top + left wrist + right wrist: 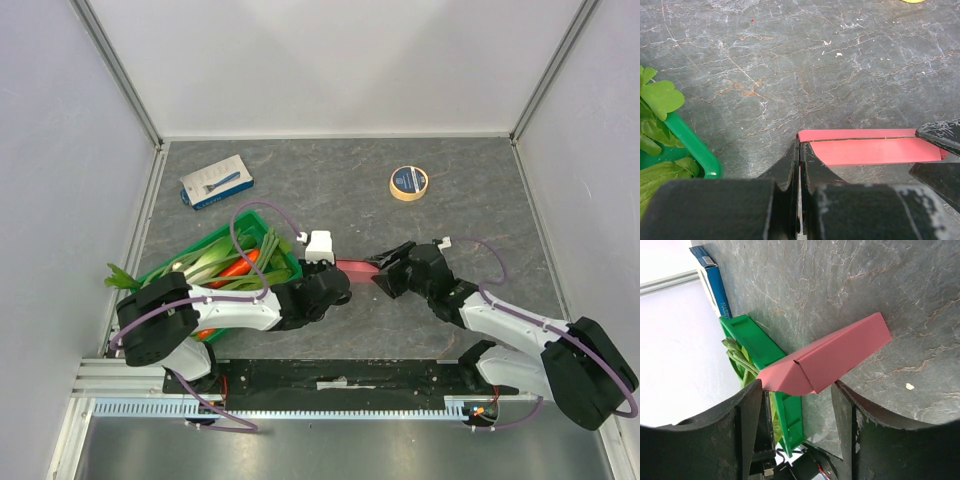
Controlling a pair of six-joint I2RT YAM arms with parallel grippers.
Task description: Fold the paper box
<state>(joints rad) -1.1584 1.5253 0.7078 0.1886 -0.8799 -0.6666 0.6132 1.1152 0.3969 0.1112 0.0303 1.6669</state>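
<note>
Long salmon-pink thin-card box, veined grey stone-look counter beneath, left jaws pressed together at its nine o'clock end, right jaws spread astride its three o'clock end.

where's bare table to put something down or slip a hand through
Free: the back strip between the blue-and-white package and the tape roll; also right of it. Crowded: front centre, left claw and right claw at the paper box, green crate at left.
</note>
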